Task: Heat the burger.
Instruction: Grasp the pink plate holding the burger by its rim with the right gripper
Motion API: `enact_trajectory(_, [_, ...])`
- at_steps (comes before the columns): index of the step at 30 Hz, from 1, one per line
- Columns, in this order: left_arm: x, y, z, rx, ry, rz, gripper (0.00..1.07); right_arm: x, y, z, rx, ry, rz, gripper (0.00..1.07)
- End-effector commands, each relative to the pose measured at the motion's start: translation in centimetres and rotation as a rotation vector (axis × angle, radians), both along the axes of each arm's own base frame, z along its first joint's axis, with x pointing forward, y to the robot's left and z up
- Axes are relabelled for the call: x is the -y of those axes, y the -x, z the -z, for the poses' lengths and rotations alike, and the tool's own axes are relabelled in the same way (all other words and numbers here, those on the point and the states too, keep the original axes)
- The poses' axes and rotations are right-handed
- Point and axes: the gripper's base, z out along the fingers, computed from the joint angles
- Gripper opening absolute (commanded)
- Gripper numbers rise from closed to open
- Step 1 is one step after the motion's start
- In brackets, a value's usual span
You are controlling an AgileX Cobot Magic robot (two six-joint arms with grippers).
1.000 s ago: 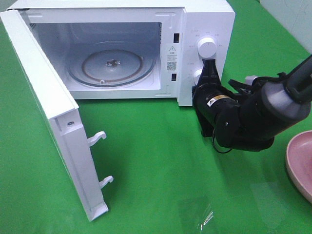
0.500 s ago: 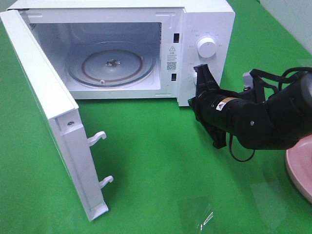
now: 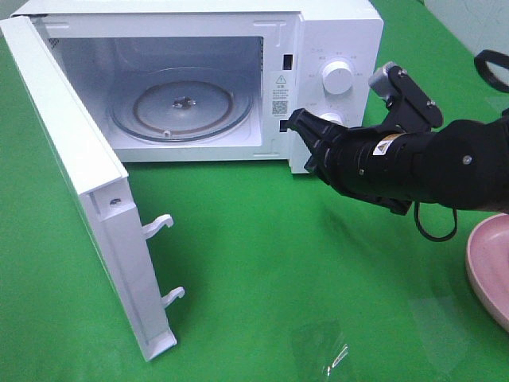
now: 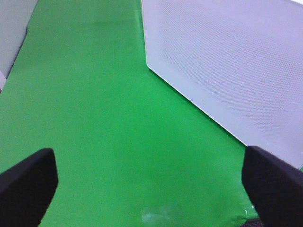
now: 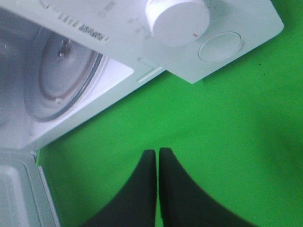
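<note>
The open microwave [image 3: 342, 24] stood empty. The right pincer [image 3: 296, 121], closed and holding nothing, hovered by its knobs [image 3: 338, 77]; the left pincer [image 4: 151, 189] gaped wide, empty. No burger showed, perhaps on the cropped plate [image 3: 487, 259] beyond. A swing might bump the knobs.

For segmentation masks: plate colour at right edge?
The plate is pink, clearest in exterior high.

This looks like a robotics lab staged as a kitchen corner: a surface [image 3: 254, 263] draped in bright green cloth carries a white microwave [image 3: 350, 32] at eleven o'clock and a pink plate [image 3: 489, 267] at four o'clock, with a black robot arm [image 3: 445, 163] at three o'clock.
</note>
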Motion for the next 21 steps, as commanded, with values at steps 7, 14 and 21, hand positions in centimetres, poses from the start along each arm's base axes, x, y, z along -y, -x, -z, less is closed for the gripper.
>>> enact_trajectory(7, [0.0, 0.2, 0.0, 0.029, 0.004, 0.005, 0.98, 0.1, 1.9, -1.0, -0.049, 0.251, -0.268, 0.03])
enact_trajectory(14, [0.0, 0.2, 0.0, 0.029, 0.004, 0.005, 0.98, 0.7, 2.7, -0.6, -0.216, 0.390, -0.461, 0.05])
enact_trajectory(21, [0.0, 0.2, 0.0, 0.029, 0.004, 0.005, 0.98, 2.6, 2.5, -1.3, -0.391, 0.625, -0.636, 0.09])
